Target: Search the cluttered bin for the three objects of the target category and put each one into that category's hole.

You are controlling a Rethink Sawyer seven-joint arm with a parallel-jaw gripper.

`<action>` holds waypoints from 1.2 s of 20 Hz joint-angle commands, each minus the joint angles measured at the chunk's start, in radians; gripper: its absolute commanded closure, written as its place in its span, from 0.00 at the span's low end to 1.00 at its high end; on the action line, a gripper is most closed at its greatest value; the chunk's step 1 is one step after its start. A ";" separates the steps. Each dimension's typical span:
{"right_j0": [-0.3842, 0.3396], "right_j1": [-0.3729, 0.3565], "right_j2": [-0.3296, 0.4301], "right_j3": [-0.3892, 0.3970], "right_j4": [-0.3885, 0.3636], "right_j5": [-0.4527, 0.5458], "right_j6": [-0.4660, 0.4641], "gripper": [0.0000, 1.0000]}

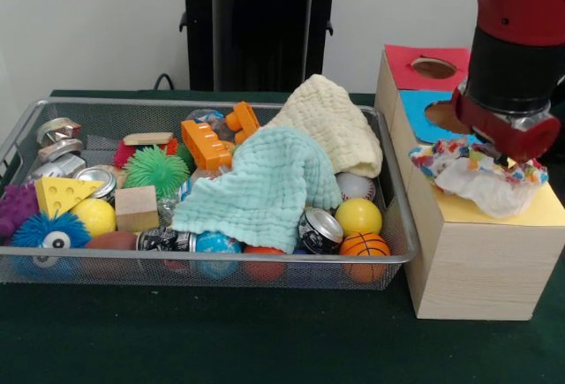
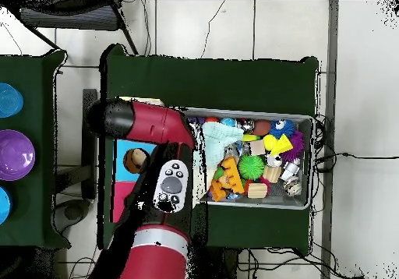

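The wire mesh bin (image 1: 221,260) fills the left and middle of the front view and is full of toys, cans and cloths. It also shows in the overhead view (image 2: 308,163). My gripper (image 1: 503,156) hangs over the wooden box at the right, its tips buried in a crumpled white wrapper with coloured spots (image 1: 477,176). The wrapper rests spread on the yellow surround (image 1: 540,212) and hides the hole. No other spotted wrapper shows in the bin. In the overhead view the arm (image 2: 160,182) covers the gripper, the wrapper and the yellow hole.
A mint cloth (image 1: 265,185) and a cream cloth (image 1: 331,124) lie over the bin's middle. The blue-surrounded hole (image 1: 441,117) and the red-surrounded hole (image 1: 433,68) lie behind the yellow one. Balls, cans, orange bricks (image 1: 207,141) and a wooden block (image 1: 137,207) crowd the bin.
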 commanded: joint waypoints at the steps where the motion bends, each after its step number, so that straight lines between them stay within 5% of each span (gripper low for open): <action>1: 0.026 -0.088 0.013 0.134 -0.072 -0.047 0.036 1.00; 15: 0.046 -0.077 -0.046 0.119 -0.130 -0.153 0.097 1.00; 24: 0.027 -0.155 -0.043 0.161 -0.132 -0.061 0.058 1.00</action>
